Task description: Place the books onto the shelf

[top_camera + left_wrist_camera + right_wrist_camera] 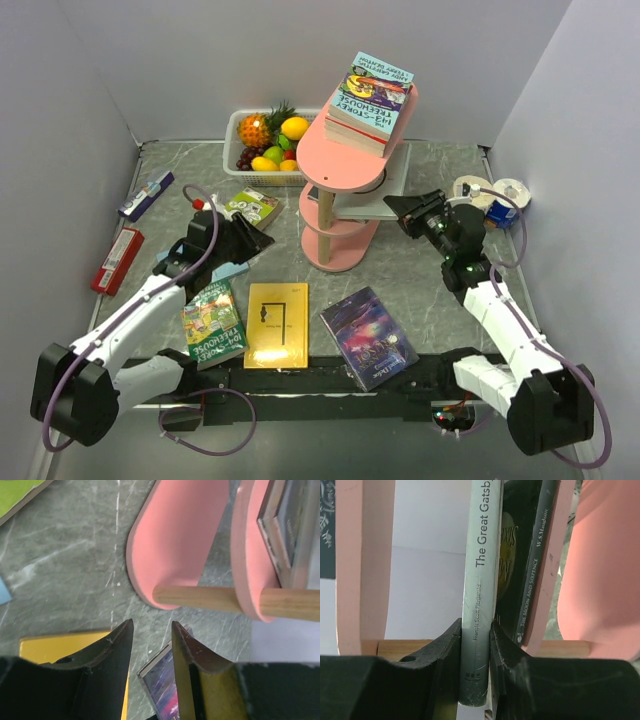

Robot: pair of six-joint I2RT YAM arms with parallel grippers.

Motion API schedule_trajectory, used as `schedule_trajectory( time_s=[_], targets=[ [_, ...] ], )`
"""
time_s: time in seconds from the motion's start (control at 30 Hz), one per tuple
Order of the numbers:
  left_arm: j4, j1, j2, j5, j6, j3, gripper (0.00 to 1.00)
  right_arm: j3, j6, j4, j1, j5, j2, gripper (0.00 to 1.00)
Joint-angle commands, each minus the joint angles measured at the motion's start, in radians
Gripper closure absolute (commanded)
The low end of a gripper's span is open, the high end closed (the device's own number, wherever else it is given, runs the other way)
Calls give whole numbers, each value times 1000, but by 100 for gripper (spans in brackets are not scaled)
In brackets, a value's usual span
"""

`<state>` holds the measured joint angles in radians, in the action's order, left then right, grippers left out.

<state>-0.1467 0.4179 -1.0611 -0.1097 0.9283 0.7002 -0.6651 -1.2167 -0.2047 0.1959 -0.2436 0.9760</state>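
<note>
Spine of the grey book (479,605), centre frame, is pinched between my right fingers (447,652), inside the pink shelf (362,580); thin, stiff and light, I judge, maybe slick, so holding low on the spine suits. My left fingers (115,652) hang narrow, empty.

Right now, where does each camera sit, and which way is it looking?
Top view: above and behind, looking down on the table; left arm and right arm both show.
Left wrist: on the left arm, looking past its open left hand at the shelf, yellow book and purple book.
Right wrist: on the right arm, looking past the right hand, shut on the grey book, into the shelf.
Shared: all show the shelf; top and left wrist share the yellow book.
</note>
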Motion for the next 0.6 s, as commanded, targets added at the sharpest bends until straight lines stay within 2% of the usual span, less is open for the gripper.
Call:
schedule_trajectory(
  time_s=[0.0,0.47,0.53,0.57],
  targets=[
    [62,-7,-51,-44,0,73,58,-4,-38,-252,-4,-34,47,100],
    [79,-14,-109,-56,4,97,58,-100,16,-170,-4,-72,197,100],
    [78,-14,-109,-59,4,99,58,-119,57,-124,-4,-83,211,92],
    [76,-16,-112,-61,3,102,58,-139,66,-110,-6,-88,219,85]
  ],
)
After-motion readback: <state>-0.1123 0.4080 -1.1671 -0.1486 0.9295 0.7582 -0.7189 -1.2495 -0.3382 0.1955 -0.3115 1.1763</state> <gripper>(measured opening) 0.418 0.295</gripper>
